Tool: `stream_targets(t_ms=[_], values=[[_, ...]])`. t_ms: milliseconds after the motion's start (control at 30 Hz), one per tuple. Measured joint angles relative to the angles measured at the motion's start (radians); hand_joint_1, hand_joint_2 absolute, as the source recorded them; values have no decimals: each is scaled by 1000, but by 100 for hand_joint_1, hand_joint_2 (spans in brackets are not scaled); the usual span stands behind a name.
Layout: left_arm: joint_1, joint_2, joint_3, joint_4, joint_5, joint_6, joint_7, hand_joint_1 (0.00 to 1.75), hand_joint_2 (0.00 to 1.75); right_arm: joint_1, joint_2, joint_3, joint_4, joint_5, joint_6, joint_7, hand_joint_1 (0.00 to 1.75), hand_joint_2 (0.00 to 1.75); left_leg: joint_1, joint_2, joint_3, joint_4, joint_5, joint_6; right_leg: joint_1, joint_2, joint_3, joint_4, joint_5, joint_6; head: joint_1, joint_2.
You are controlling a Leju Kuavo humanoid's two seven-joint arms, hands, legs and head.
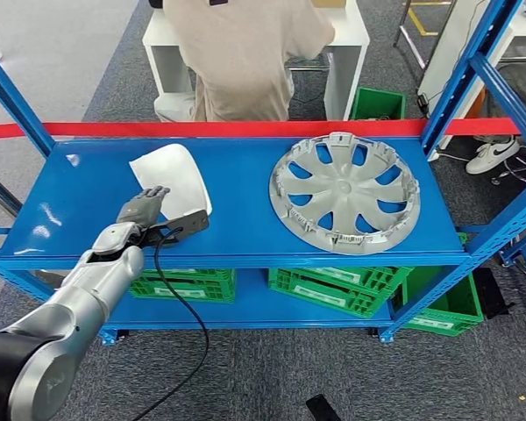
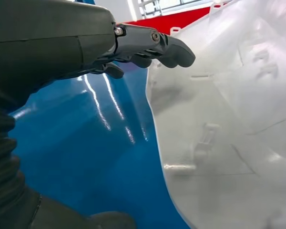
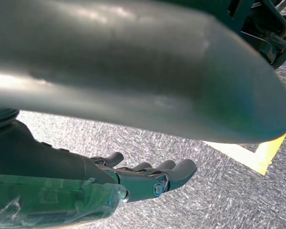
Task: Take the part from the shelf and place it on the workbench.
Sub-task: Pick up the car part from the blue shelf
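A white curved plastic part (image 1: pixel 173 174) lies on the left half of the blue shelf board (image 1: pixel 75 206). My left hand (image 1: pixel 143 209) reaches in over the part's near edge, its fingers (image 2: pixel 154 45) stretched flat just above the white part (image 2: pixel 224 119). The thumb (image 1: pixel 188 221) juts out by the part's near corner. Nothing is held in it. A silver wheel cover (image 1: pixel 344 191) lies on the right half of the same board. My right hand (image 3: pixel 148 179) hangs over grey carpet with straight fingers, holding nothing.
A person (image 1: pixel 244 53) sits behind the shelf at a white table (image 1: pixel 353 39). A red strip (image 1: pixel 247 128) runs along the shelf's far edge. Blue uprights (image 1: pixel 458 79) frame the shelf. Green crates (image 1: pixel 339 291) sit on the lower level. A black cable (image 1: pixel 193 307) hangs from my left wrist.
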Motion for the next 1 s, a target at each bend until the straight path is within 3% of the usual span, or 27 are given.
stream_targets(t_ms=[567,1000], values=[[-1,-1,-43,1,-99,-12,83,0,175,-1,1,0,0,4,0,7,0,0,0,0,6,0,0,0,0,0,6,0,0,0,0,0],[0,1,-75,2,-127,-1,100,0,175,-1,4,0,0,6,0,9,0,0,0,0,8,0,0,0,0,0,8,0,0,0,0,0]])
